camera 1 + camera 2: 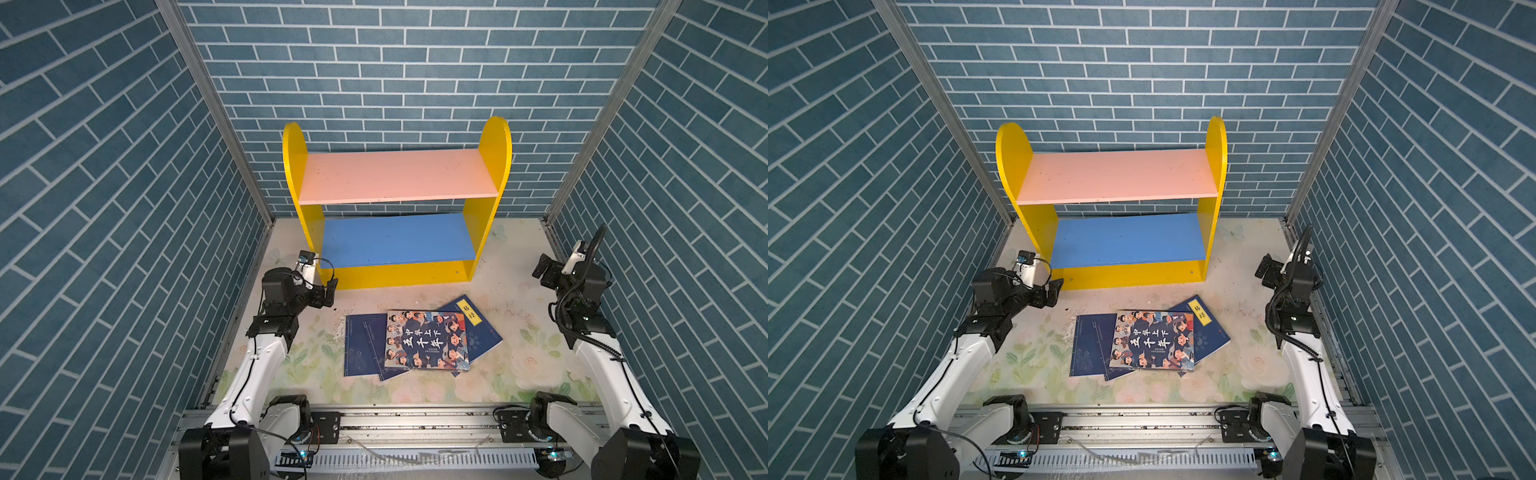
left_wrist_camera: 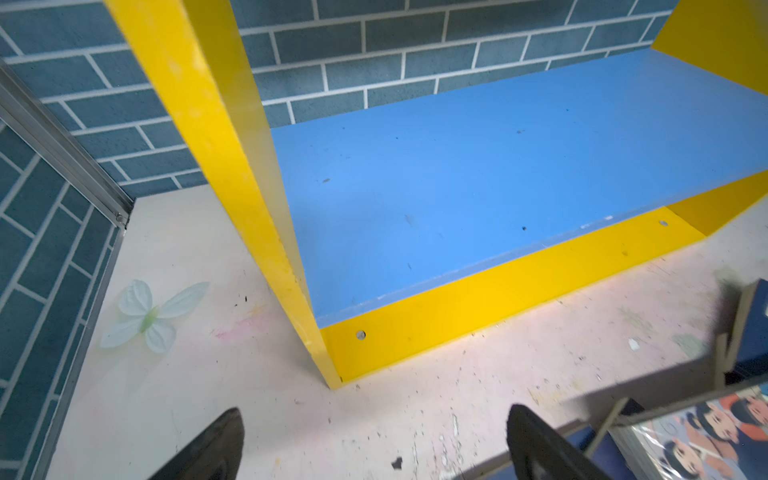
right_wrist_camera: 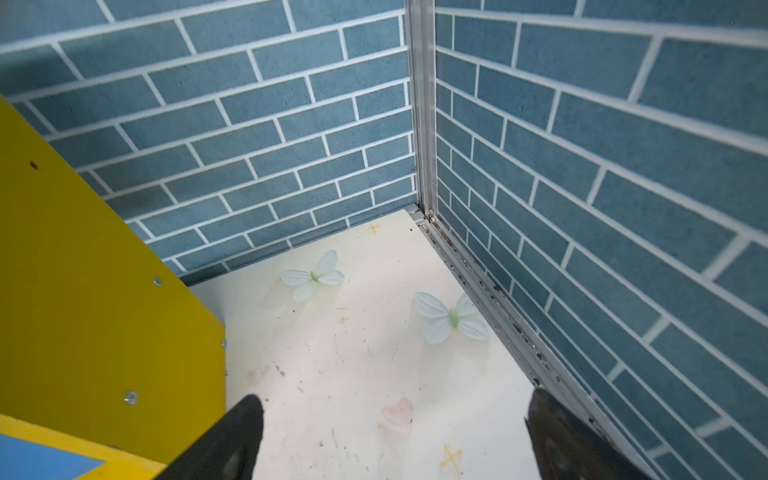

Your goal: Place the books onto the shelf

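The shelf stands at the back, and its pink upper board and blue lower board are both bare. The books lie flat in a loose pile on the table in front of it. The thick book with cartoon faces is on top. Thin navy books stick out from under it on the left and on the right, where one shows a yellow label. My left gripper hangs open by the shelf's front left corner. My right gripper is open near the right wall.
Blue brick-pattern walls close the table in on three sides, with metal corner posts. The tabletop has a floral print with butterflies. A metal rail with both arm bases runs along the front edge.
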Controlling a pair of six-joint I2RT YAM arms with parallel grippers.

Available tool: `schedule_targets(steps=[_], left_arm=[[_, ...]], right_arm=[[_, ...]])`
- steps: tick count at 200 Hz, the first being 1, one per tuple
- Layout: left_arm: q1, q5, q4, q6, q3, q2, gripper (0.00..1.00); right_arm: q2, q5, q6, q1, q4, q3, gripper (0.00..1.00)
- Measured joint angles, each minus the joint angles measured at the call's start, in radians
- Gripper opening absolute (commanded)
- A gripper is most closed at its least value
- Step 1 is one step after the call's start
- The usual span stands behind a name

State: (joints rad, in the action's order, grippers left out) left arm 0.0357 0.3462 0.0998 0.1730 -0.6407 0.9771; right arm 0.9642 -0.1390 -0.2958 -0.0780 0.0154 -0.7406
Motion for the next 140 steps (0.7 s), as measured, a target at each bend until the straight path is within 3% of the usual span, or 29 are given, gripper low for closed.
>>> schedule_targets(steps=[25,39,66,92,113,140], left_arm=[[0.0,0.023,0.164,0.018,-0.035,-0.047,1.0],[0.0,0.041,0.258,0.023,-0.075,-0.056,1.0],[0.0,0.077,0.417,0.023,-0.176,-0.051,1.0],[0.0,0.109,0.55,0.018,-0.276,-0.013,1.0],[0.0,0.138,0.631,0.006,-0.329,0.023,1.0],[0.0,0.185,0.707,-0.016,-0.361,0.049,1.0]], right_arm=[[-0.003,0.026,-0.185,0.003,0.242,-0.094,0.99],[-0.032,0.135,-0.253,0.001,0.325,-0.101,0.99],[-0.151,0.351,-0.345,0.002,0.339,-0.021,0.99],[-0.177,0.453,-0.434,0.024,0.389,-0.012,0.99],[-0.181,0.469,-0.494,0.117,0.453,-0.012,0.99],[-0.211,0.429,-0.6,0.332,0.535,-0.01,0.95]])
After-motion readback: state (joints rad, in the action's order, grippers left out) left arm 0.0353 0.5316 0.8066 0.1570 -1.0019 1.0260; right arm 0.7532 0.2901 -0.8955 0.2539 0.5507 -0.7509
